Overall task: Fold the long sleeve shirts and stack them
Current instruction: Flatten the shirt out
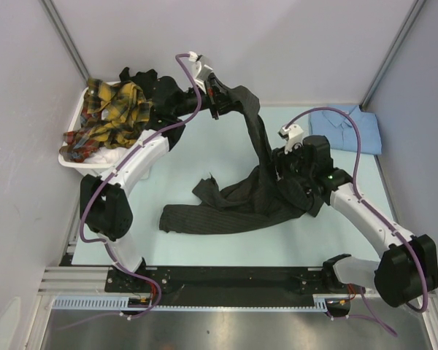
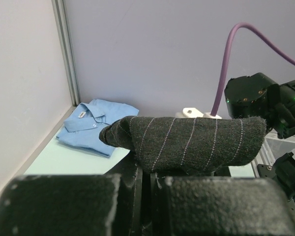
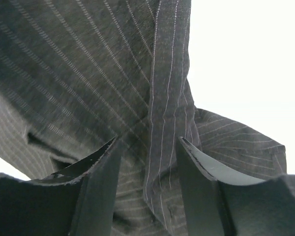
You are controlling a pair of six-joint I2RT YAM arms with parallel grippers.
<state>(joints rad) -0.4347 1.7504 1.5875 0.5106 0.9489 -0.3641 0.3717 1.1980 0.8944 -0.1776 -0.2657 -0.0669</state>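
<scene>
We have left gripper (image 1: 217,98) clamped on charcoal shirt (image 1: 219,211); its hanging band runs 11-to-5 o'clock into right gripper (image 3: 148,142), spread apart astride it.

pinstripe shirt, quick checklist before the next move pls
1. Left pincer grip on the pinstripe shirt: ok, shut with cloth bunched over its fingers.
2. Right pincer closed on cloth: not ok, jaws apart with a strip of shirt hanging between them.
3. Shirt spread flat for folding: not ok, one end is lifted and the rest lies crumpled on the table.
4. Which part of the shirt each pincer has: cannot tell.
5. Stack base ready: ok, the folded light blue shirt lies flat at the far right corner.
</scene>
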